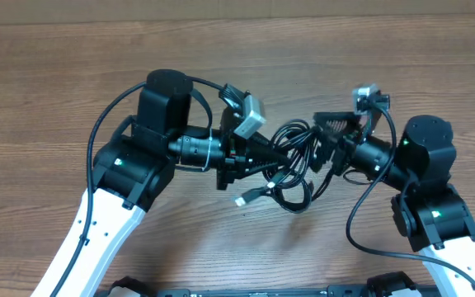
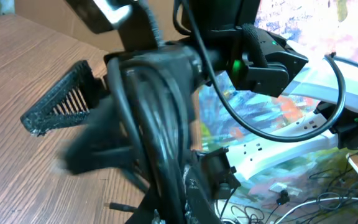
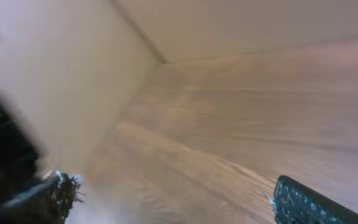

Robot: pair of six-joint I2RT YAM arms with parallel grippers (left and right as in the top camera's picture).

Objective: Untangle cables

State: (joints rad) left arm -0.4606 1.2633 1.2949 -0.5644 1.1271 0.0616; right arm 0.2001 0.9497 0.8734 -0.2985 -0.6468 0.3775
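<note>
While the left gripper [image 1: 272, 158] pinches the cables [image 1: 297, 169], the right gripper [image 1: 326, 142] — fingers spread wide — sits just beside them.

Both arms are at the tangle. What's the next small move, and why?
Probably ease the right gripper onto a loop on the tangle's right edge: its fingers stand wide apart and empty, while the cables bunch at the left gripper.
</note>
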